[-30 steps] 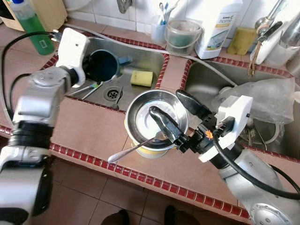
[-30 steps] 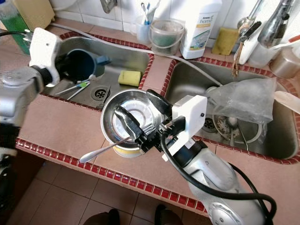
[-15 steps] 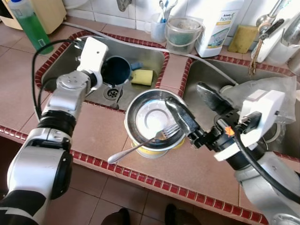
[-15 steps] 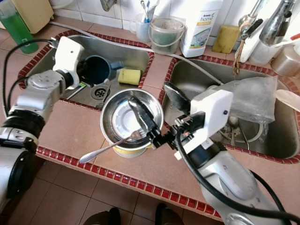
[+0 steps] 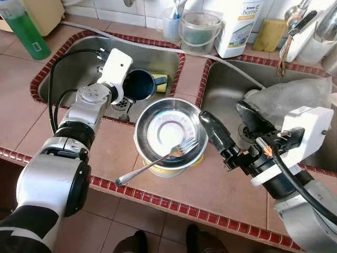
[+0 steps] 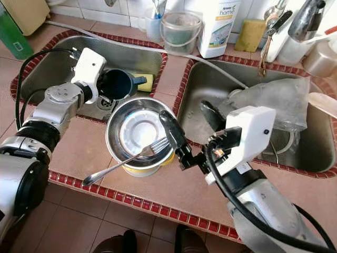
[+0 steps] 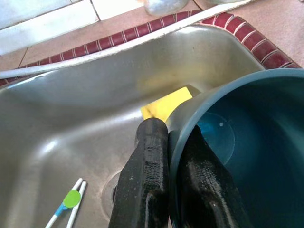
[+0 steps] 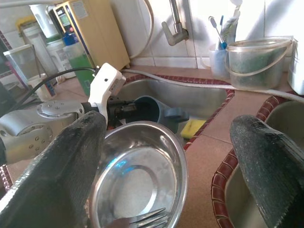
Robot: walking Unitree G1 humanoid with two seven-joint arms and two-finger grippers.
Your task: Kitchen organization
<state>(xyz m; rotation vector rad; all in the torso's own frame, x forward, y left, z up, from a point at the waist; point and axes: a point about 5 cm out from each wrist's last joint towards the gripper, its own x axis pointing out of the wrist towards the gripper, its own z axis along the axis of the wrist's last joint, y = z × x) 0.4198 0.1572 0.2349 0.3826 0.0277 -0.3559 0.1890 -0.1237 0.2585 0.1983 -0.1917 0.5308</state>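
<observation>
left gripper (image 7: pixel 175 156) jaws clamped on blue cup (image 5: pixel 138 84) rim

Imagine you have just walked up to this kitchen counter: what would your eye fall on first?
Most striking is the shiny steel bowl on the tiled strip in front of the two sinks, with a fork leaning out over its front rim. Just right of it, the right pincer stands wide open. In the left sink, the left pincer is clamped on the rim of a dark teal cup, with a yellow sponge behind it.
</observation>
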